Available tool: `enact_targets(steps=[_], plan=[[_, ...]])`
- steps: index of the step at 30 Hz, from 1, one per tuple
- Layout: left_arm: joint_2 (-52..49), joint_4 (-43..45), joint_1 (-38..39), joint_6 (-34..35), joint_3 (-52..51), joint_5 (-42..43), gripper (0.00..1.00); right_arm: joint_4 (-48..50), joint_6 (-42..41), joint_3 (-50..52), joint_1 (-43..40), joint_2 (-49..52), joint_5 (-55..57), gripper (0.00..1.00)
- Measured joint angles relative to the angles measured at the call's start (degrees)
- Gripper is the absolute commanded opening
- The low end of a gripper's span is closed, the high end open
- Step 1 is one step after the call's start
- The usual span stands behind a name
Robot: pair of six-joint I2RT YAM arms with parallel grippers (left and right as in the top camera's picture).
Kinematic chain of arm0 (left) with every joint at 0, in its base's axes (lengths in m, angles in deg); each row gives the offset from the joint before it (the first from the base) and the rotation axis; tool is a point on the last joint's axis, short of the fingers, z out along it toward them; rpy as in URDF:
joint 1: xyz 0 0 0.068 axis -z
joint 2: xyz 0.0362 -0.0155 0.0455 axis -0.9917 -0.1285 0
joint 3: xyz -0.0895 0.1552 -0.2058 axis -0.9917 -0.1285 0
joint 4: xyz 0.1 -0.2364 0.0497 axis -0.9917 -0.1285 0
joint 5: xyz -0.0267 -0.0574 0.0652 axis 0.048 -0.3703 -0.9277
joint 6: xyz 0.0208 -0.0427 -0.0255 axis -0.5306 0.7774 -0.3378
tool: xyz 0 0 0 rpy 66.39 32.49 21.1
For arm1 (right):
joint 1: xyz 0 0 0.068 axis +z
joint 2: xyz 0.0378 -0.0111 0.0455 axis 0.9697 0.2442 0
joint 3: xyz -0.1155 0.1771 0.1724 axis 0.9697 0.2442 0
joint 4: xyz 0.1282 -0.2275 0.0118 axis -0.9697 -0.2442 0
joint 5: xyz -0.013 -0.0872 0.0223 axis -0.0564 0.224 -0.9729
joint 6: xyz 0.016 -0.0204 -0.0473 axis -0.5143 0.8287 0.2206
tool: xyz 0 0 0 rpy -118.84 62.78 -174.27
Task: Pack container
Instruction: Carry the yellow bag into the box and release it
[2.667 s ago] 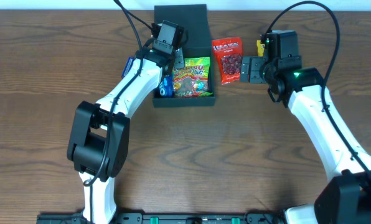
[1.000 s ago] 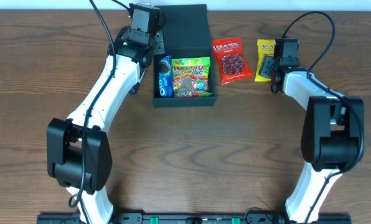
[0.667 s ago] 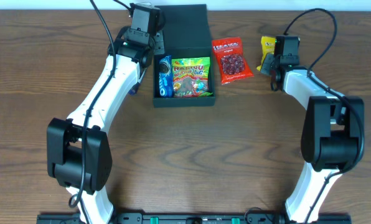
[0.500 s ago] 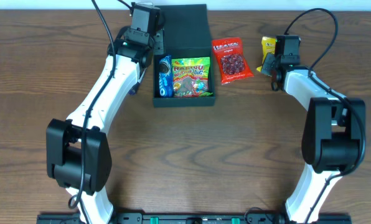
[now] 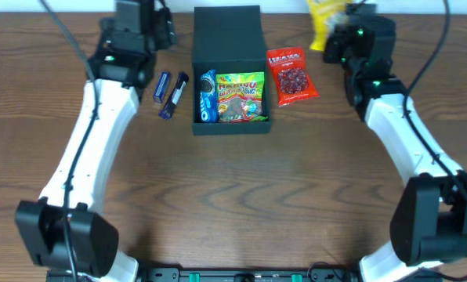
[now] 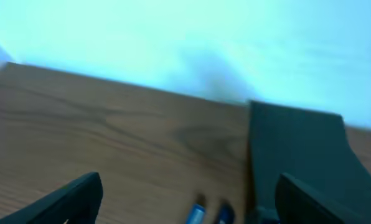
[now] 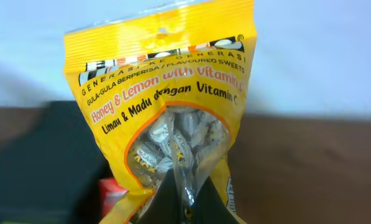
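The container [image 5: 261,47] is a dark box at the table's back centre, its lid [image 5: 227,27] flipped open behind it. Inside lie a blue cookie packet [image 5: 208,96] and a green gummy packet [image 5: 240,98]. My right gripper [image 7: 187,208] is shut on the lower edge of a yellow sweets packet [image 7: 173,93], which hangs in the air right of the container's back [image 5: 325,19]. My left gripper [image 6: 190,182] is open and empty, up left of the container, with two blue bars [image 6: 198,214] on the table below it.
A red snack packet [image 5: 291,74] lies flat on the wood just right of the container. The two blue bars [image 5: 169,90] lie side by side just left of it. The table's back edge runs close behind the lid.
My right gripper has lifted the yellow packet off the table and carried it up and back. My left arm has swung left, away from the container, and its jaws have widened.
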Motion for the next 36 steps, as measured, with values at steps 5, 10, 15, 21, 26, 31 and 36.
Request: enact_targets(steps=[5,10,15,21,26,31,36], plan=[[0.44,-0.76,-3.63,0.00,0.00,-0.20,0.90,1.60,8.11,0.00,4.48,0.13,-9.75,0.01],[0.44,-0.83,-5.68,0.02,0.00,-0.20,0.93,-0.28,24.76,0.00,8.15,0.13,-18.84,0.01],[0.44,-0.81,-6.99,0.00,0.00,-0.13,0.95,-2.64,40.30,0.02,10.67,0.42,-24.04,0.01],[0.44,-0.81,-9.68,0.00,0.00,2.36,0.96,-2.08,47.47,0.02,11.50,6.01,-28.79,0.01],[0.44,-0.83,-9.99,-0.02,0.00,3.34,0.96,-0.96,48.50,0.02,11.50,11.06,-29.09,0.01],[0.44,-0.81,-9.99,0.00,0.00,3.58,0.96,-0.63,48.98,0.04,11.52,12.66,-29.24,0.52],[0.44,-0.94,-9.99,-0.02,0.00,3.72,0.96,7.54,43.01,0.04,11.50,12.66,-28.22,0.99]])
